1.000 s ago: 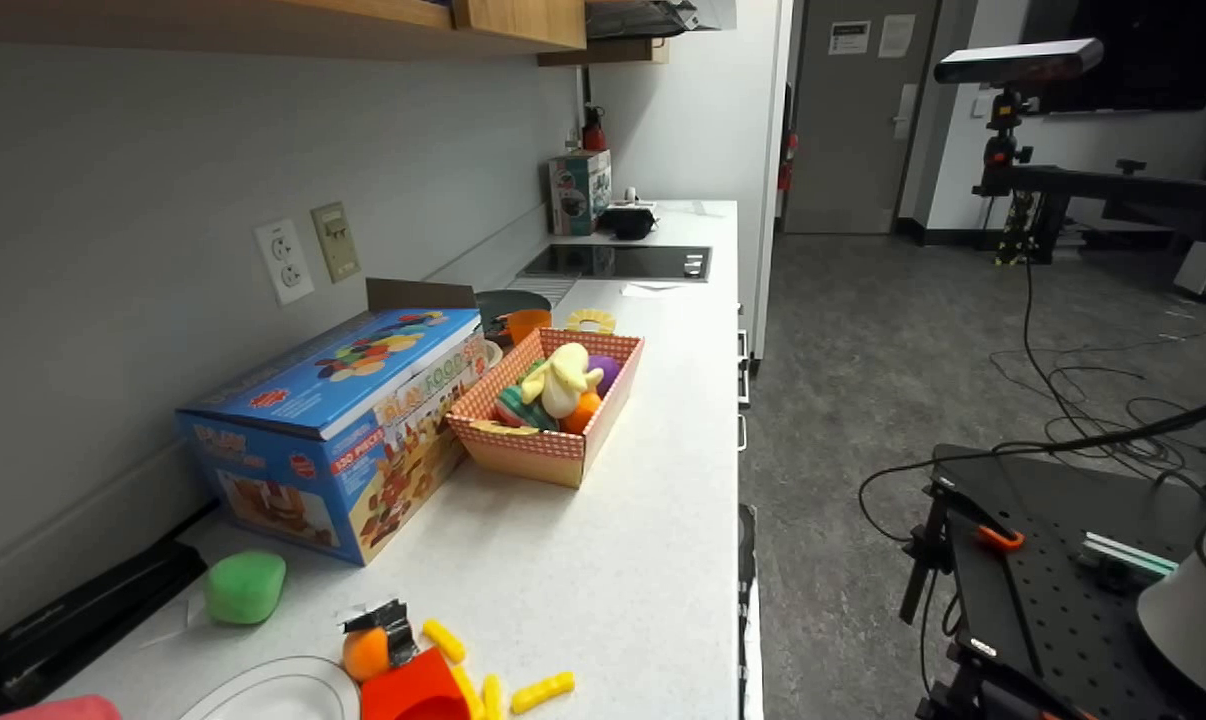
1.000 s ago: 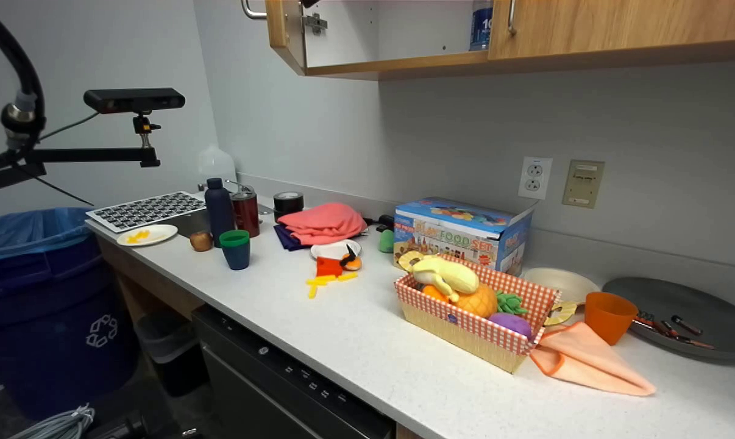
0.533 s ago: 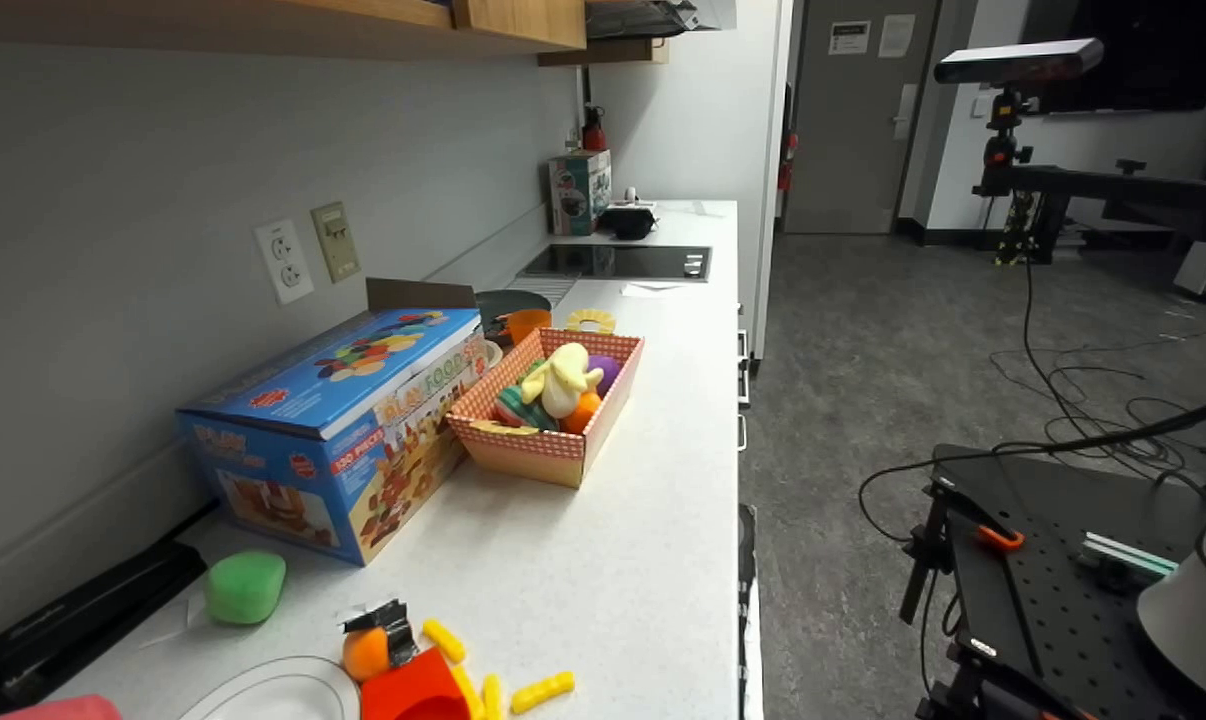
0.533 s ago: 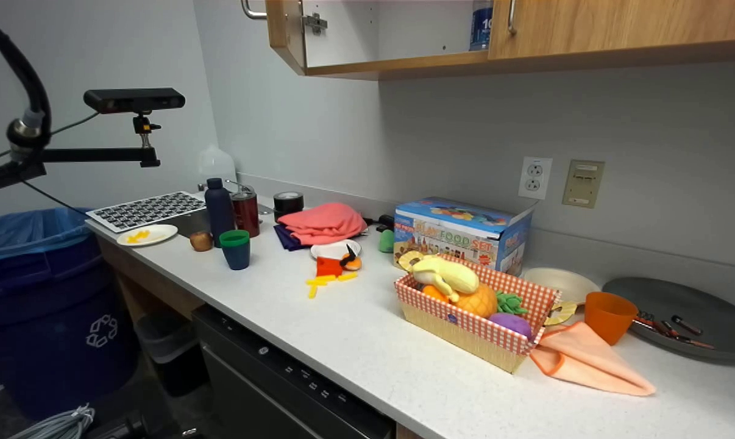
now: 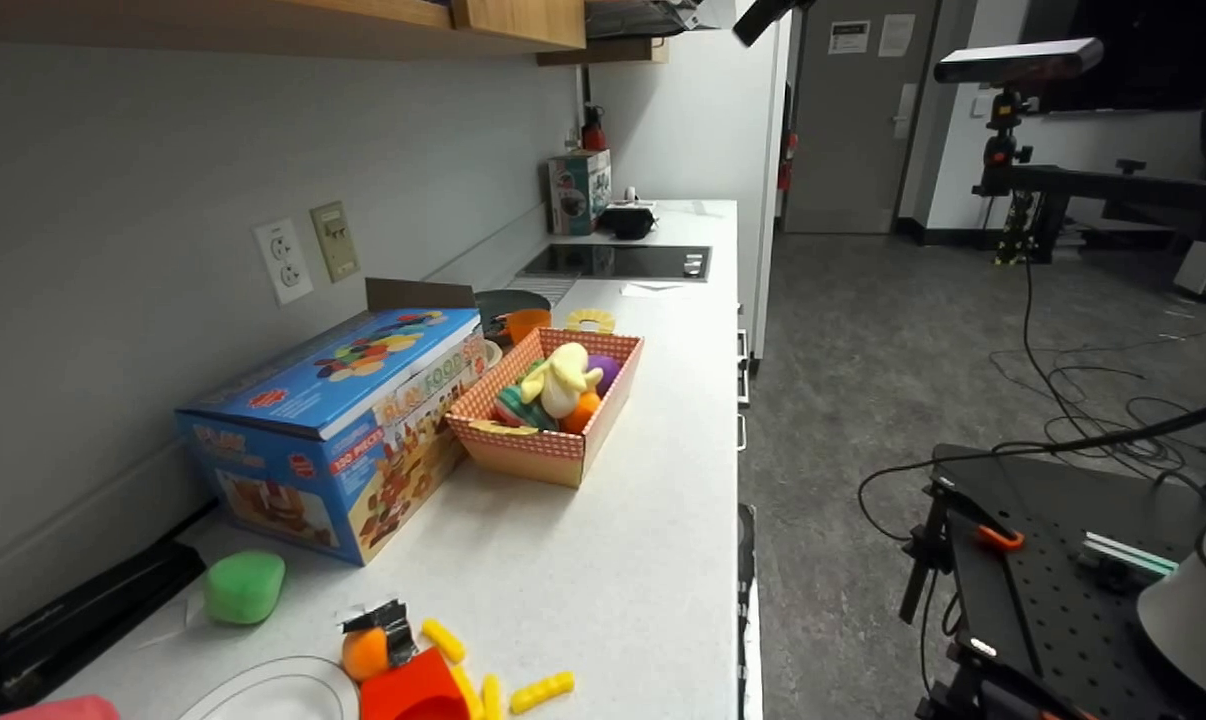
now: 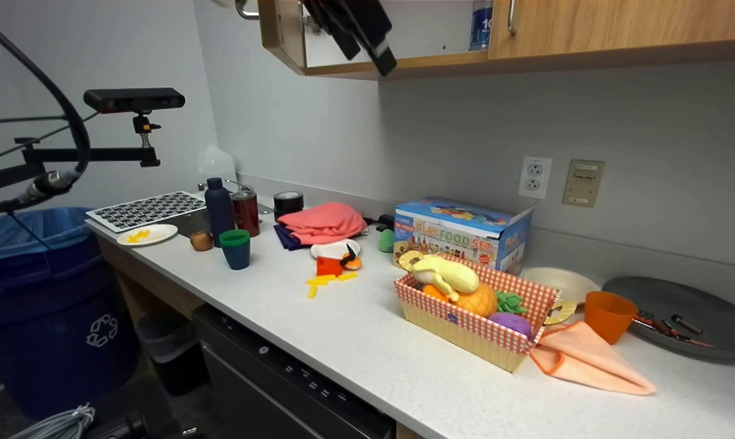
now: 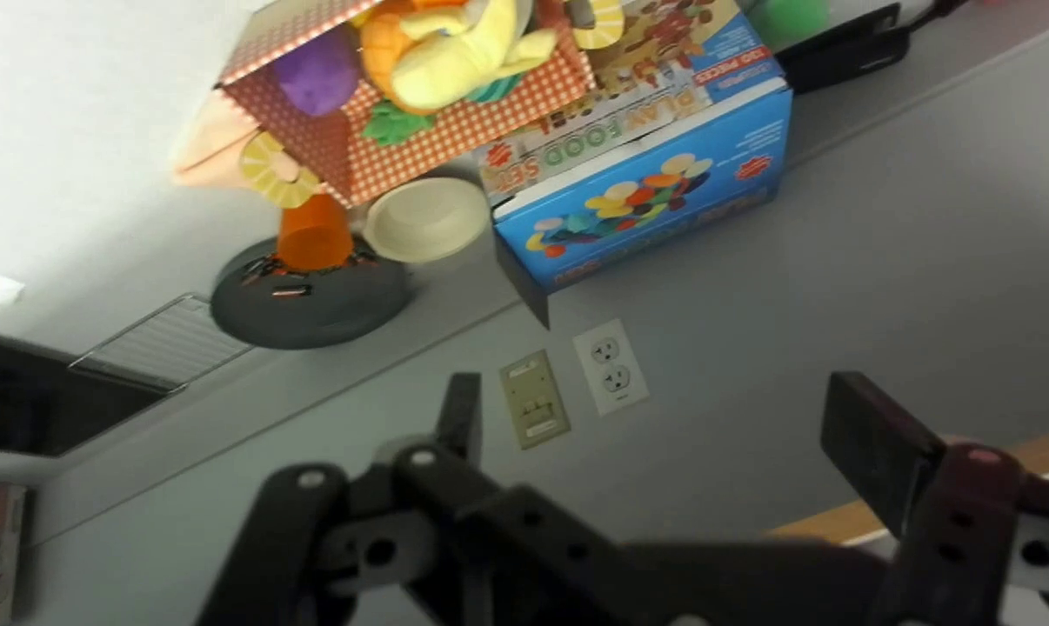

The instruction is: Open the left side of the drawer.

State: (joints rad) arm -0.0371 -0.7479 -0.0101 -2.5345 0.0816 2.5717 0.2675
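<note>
In exterior view: hinged wooden cabinet door point(image 6: 282, 30) is standing open at upper left; Robotiq gripper point(image 6: 367, 56) is hanging in front of wall cabinet point(image 6: 447, 60), contact with door unclear; in exterior view: PLAY FOOD SET box point(image 5: 333, 435) is sitting beside gingham-trimmed basket point(image 5: 518, 462); wrist view: gripper fingers point(image 7: 877, 448) are standing wide apart.

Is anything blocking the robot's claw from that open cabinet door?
Nothing visible stands between the gripper and the open cabinet door in an exterior view. The handle appears across the door from the gripper; depth is unclear.
</note>
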